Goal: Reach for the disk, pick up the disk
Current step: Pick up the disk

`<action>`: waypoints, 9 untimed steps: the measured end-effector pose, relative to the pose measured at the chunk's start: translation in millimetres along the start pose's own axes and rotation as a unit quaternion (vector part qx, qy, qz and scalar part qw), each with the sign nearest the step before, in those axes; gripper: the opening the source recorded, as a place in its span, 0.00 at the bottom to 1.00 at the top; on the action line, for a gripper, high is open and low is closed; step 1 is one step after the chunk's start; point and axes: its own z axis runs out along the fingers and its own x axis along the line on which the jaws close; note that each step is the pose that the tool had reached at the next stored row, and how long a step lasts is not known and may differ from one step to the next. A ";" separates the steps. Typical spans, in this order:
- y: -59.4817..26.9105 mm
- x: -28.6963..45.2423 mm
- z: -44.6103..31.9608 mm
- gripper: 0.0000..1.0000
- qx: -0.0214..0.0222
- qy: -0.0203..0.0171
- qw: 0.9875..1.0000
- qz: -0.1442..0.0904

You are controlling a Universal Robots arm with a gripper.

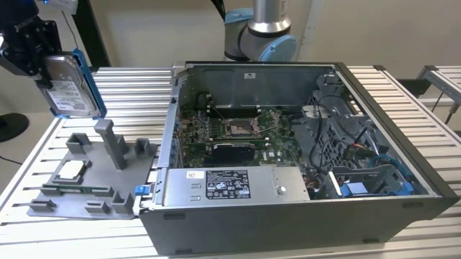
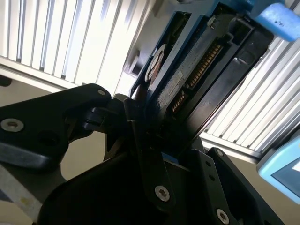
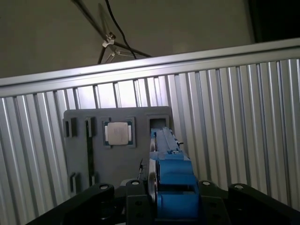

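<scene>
**Disk in my grip, lifted above the fixture tray**

Exterior view, far left: my gripper (image 1: 42,65) is up high, its fingers pinching the disk (image 1: 68,86). The disk hangs on edge, white label toward the camera, a blue rail along its right-hand edge. It is off the table (image 1: 129,81) and apart from everything under it.

Below the disk: the grey fixture tray (image 1: 75,202) lies flat on the slats. The small square chip (image 1: 72,170) sits in a pocket on its left part. The tray's tall post (image 1: 112,141) stands up below the disk and a little to the exterior view's right of it; it is the nearest upright thing to the disk's lower edge.

Further right: the open computer case (image 1: 288,229) stands just beside the tray's right edge. Inside it are the motherboard (image 1: 238,129), the grey power supply (image 1: 230,186) along the near wall, and cables (image 1: 338,135) with a blue bracket (image 1: 367,188) at the right end. My arm's base (image 1: 259,32) stands behind the case.

Second wrist view: my black fingers (image 2: 140,122) press on the disk's (image 2: 187,79) flat faces, connector edge showing.

First wrist view: the blue rail (image 3: 171,164) runs out from my gripper (image 3: 171,201). The tray (image 3: 122,159) and the chip (image 3: 118,134) lie on the slats beyond it.
</scene>
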 end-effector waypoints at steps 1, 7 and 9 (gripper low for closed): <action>0.0 0.0 -1.6 0.00 0.000 0.000 1.000 0.000; 0.0 -0.2 -11.4 0.00 0.000 0.000 1.000 0.000; 0.0 -0.3 -14.8 0.00 0.000 0.000 1.000 0.000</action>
